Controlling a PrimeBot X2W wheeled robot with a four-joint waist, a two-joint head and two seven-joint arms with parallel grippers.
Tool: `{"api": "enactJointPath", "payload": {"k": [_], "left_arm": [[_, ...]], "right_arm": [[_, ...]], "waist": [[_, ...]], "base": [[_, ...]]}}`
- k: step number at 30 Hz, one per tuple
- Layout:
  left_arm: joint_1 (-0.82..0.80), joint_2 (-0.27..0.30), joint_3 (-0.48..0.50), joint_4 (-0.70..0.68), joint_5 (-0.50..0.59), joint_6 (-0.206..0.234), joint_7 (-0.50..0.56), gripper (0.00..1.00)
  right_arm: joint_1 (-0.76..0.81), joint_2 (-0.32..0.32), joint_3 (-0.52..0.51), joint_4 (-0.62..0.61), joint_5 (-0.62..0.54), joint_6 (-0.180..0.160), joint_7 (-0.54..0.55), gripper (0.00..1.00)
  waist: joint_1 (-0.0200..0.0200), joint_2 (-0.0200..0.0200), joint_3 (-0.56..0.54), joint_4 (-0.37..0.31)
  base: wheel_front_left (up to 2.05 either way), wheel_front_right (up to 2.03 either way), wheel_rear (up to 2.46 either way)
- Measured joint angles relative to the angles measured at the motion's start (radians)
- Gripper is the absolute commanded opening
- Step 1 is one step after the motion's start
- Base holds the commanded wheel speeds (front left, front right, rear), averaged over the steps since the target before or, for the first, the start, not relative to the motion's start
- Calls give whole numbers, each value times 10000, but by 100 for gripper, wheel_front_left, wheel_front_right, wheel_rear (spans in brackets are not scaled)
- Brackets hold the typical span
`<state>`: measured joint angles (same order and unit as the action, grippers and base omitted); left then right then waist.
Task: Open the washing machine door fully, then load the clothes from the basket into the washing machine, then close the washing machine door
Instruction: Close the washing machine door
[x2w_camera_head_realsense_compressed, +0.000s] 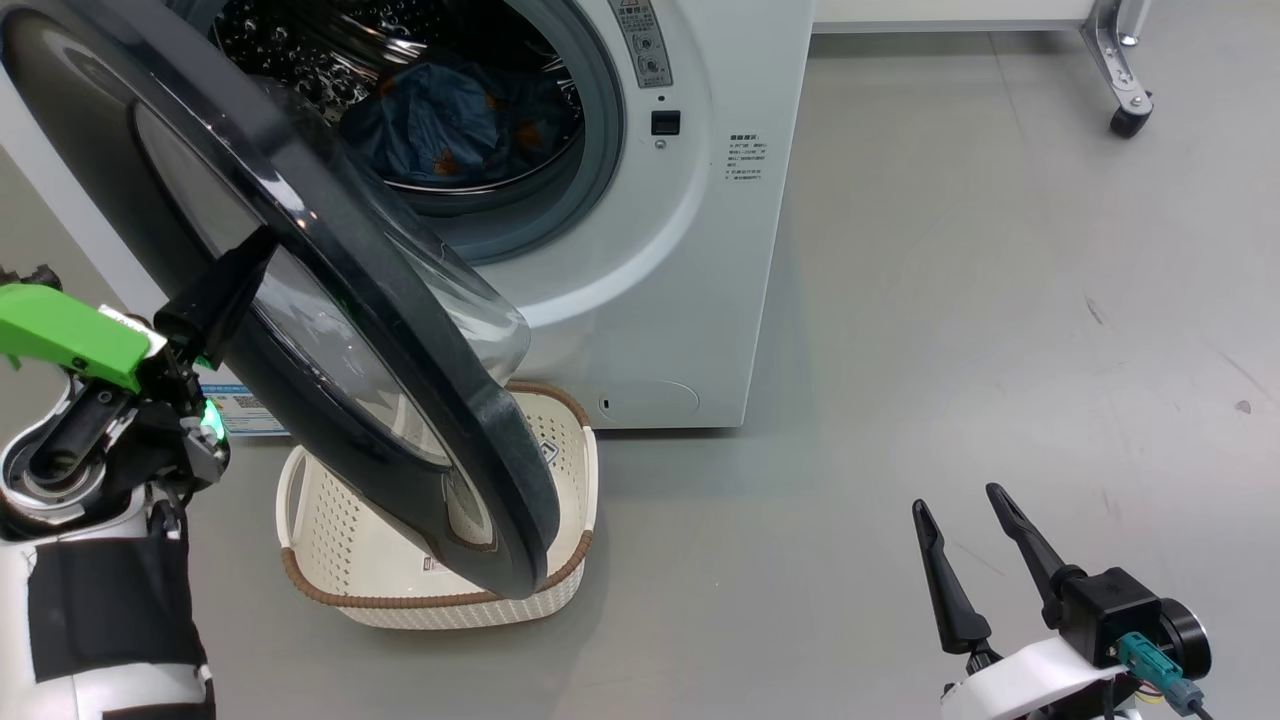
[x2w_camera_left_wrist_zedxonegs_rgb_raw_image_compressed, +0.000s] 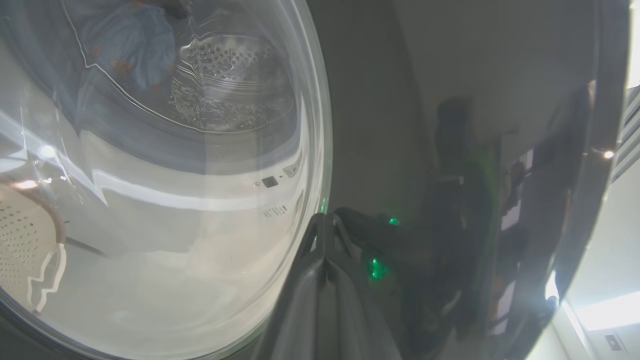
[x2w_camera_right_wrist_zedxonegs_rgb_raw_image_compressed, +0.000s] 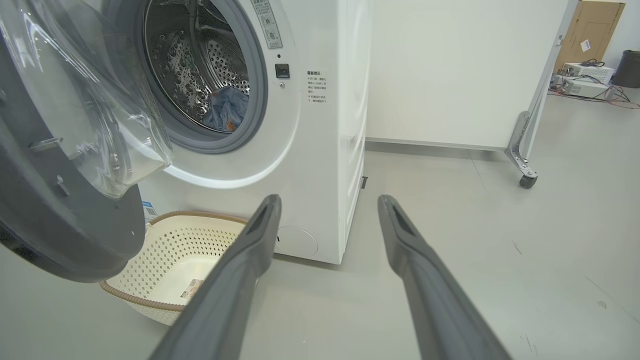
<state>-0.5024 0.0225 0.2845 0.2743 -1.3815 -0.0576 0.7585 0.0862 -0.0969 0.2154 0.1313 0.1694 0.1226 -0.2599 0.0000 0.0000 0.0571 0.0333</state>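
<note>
**Fingers of left gripper (x2w_camera_head_realsense_compressed: 258, 248) clenched at door (x2w_camera_head_realsense_compressed: 480, 430); right gripper (x2w_camera_head_realsense_compressed: 955, 500) released**

At far left of the head view, the left gripper's two dark fingers are seen pressed together with nothing between them. Their tips are laid against the outer face of the door. In the left wrist view the shut tips (x2w_camera_left_wrist_zedxonegs_rgb_raw_image_compressed: 325, 222) are met by their own reflection where the glass (x2w_camera_left_wrist_zedxonegs_rgb_raw_image_compressed: 175, 250) joins the black rim.

The door is held partly open and swung out from the left side of the washer (x2w_camera_head_realsense_compressed: 680, 280). Its clear bowl is turned toward the drum (x2w_camera_head_realsense_compressed: 290, 50), and its lower edge hangs over the basket (x2w_camera_head_realsense_compressed: 470, 612).

The basket is set on the floor (x2w_camera_head_realsense_compressed: 950, 300) just before the washer's lower left corner. A label sticker (x2w_camera_right_wrist_zedxonegs_rgb_raw_image_compressed: 192, 289) is seen on its bottom. Through the glass, part of the basket (x2w_camera_left_wrist_zedxonegs_rgb_raw_image_compressed: 25, 235) can also be made out.

The clothes (x2w_camera_head_realsense_compressed: 450, 120) are found inside the drum, low behind the grey gasket (x2w_camera_head_realsense_compressed: 600, 130). In the right wrist view the blue fabric (x2w_camera_right_wrist_zedxonegs_rgb_raw_image_compressed: 227, 107) is glimpsed past the gasket.

Further right, the right gripper is held above bare floor, well apart from the washer. Its fingers (x2w_camera_right_wrist_zedxonegs_rgb_raw_image_compressed: 240, 260) are spread wide and nothing is gripped.

At far right a castor (x2w_camera_head_realsense_compressed: 1130, 120) of a wheeled frame is seen.
</note>
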Motion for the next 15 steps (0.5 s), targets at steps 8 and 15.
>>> {"api": "enactJointPath", "payload": {"k": [8, 15], "left_arm": [[-521, -33, -140, 731, 366, -240, -1682, 0], [-687, -33, -364, 1473, 192, -385, -2824, 0]], "right_arm": [[1, -107, 259, 90, 0, 0, 0, 100], [-3, -318, 387, 88, 0, 0, 0, 100]], "waist": [[0, 0, -125, -144], [0, 0, -186, -350]], "base": [[0, 0, 0], [0, 0, 0]]}}
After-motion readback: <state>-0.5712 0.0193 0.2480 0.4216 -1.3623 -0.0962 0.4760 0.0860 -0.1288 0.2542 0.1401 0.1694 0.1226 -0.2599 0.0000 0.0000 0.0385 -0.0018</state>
